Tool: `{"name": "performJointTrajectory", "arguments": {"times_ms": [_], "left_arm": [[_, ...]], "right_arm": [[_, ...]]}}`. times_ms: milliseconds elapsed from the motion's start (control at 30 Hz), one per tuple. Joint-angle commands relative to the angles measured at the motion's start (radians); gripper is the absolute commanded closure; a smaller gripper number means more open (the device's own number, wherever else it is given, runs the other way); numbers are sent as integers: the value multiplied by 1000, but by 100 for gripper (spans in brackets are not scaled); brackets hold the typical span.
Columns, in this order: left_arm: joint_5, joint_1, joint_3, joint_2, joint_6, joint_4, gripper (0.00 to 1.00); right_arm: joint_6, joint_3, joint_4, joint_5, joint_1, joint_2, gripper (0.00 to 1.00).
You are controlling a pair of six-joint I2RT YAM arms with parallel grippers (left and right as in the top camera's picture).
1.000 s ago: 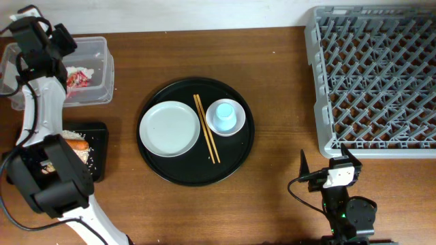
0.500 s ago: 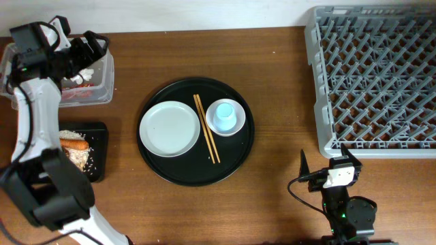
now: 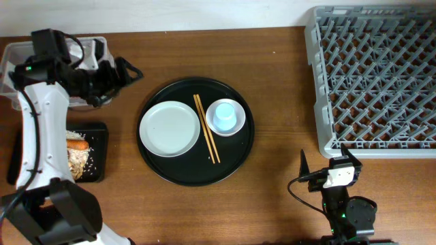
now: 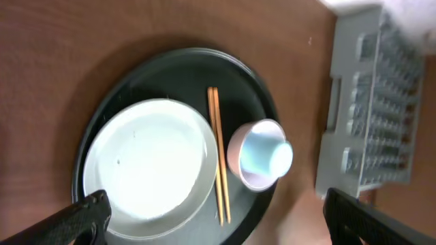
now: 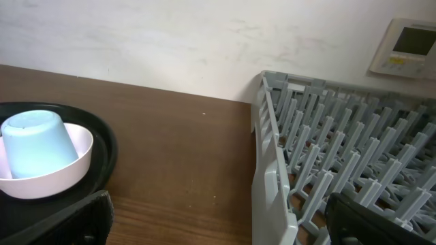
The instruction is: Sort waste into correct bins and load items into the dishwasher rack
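On the round black tray (image 3: 197, 167) lie a pale dish (image 3: 169, 128), a pair of brown chopsticks (image 3: 206, 128) and a light blue cup (image 3: 225, 116). My left gripper (image 3: 122, 76) hangs open and empty just left of that tray, in front of the clear box (image 3: 13, 58). Its wrist view looks down on the dish (image 4: 146, 163), chopsticks (image 4: 219, 163) and cup (image 4: 262, 153), with the left gripper (image 4: 221, 218) wide apart. An orange carrot (image 3: 76, 144) and rice scraps (image 3: 78, 162) lie in the flat black tray (image 3: 97, 133). My right gripper (image 3: 325, 160) rests open below the grey rack (image 3: 375, 75).
The right wrist view shows the cup (image 5: 34, 146) sitting in a small white bowl at the left, the rack's wall (image 5: 272, 177) at the right, and bare wood under the open right gripper (image 5: 218, 218). My left arm hides most of the clear box's inside.
My left arm has swung right, from above the clear box to beside the round tray, and its jaws have spread wider. The right arm has not moved.
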Motion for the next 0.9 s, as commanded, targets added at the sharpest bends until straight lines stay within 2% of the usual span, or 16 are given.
{"name": "performJointTrajectory", "arguments": {"times_ms": [0, 67, 267, 400, 633, 733, 867], "left_arm": [[-28, -56, 3, -31, 82, -39, 1], [-33, -86, 3, -31, 87, -43, 1], [-208, -209, 3, -33, 87, -46, 1], [-242, -237, 3, -43, 37, -40, 1], [-282, -67, 3, -80, -153, -41, 1], [-288, -21, 3, -80, -170, -80, 1], [-435, 19, 3, -80, -170, -97, 1]], "right_arm": [[5, -5, -7, 9, -3, -6, 2], [5, -5, -7, 9, -3, -6, 2], [5, -5, -7, 9, -3, -6, 2], [5, -5, -7, 9, -3, -6, 2], [5, -5, -7, 9, -3, -6, 2], [5, -5, -7, 9, -3, -6, 2], [5, -5, -7, 9, -3, -6, 2]]}}
